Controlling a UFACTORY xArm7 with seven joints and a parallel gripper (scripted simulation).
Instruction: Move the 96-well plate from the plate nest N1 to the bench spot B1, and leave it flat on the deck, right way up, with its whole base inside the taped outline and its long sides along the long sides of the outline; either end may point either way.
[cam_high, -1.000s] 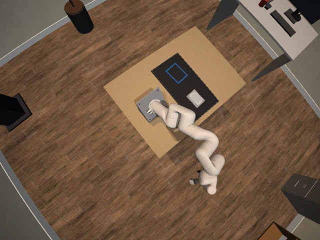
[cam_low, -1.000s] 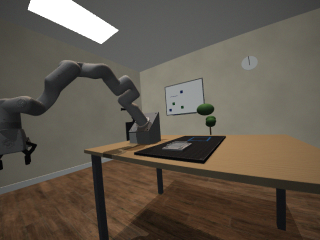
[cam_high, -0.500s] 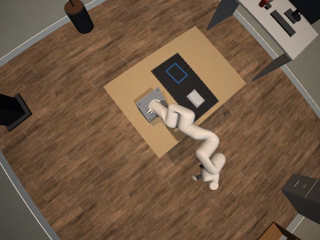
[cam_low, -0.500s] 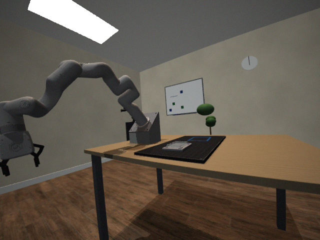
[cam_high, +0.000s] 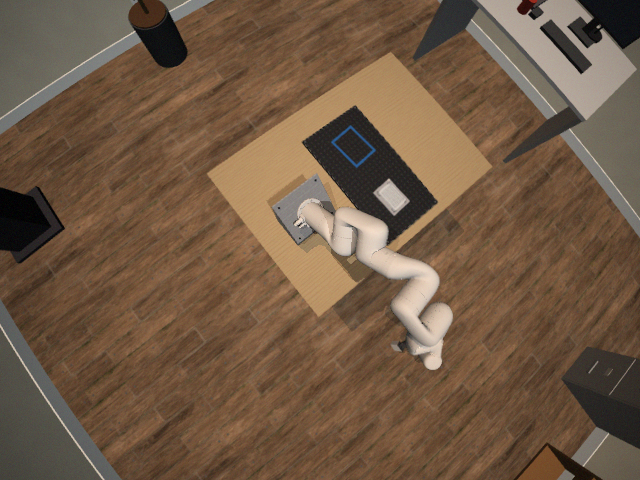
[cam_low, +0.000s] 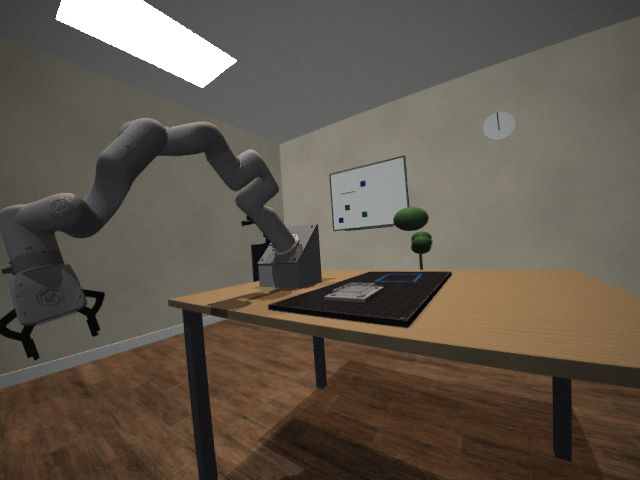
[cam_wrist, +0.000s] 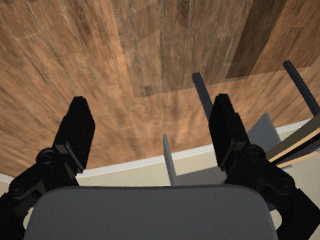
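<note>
The clear 96-well plate (cam_high: 389, 196) lies flat in its nest on the black deck mat (cam_high: 368, 173), at the mat's near end; it also shows in the side view (cam_low: 354, 292). The blue taped outline B1 (cam_high: 353, 146) sits at the mat's other end and is empty; it also shows in the side view (cam_low: 398, 277). My gripper (cam_low: 59, 329) hangs off the table, out over the floor, far from the plate. It is open and empty, fingers spread wide in the wrist view (cam_wrist: 152, 127), which shows wood floor and table legs.
The arm's grey wedge base (cam_high: 301, 213) stands on the wooden table (cam_high: 349, 173) beside the mat. A grey cabinet (cam_high: 605, 388) stands on the floor to the right of the gripper. A black plant pot stands far off.
</note>
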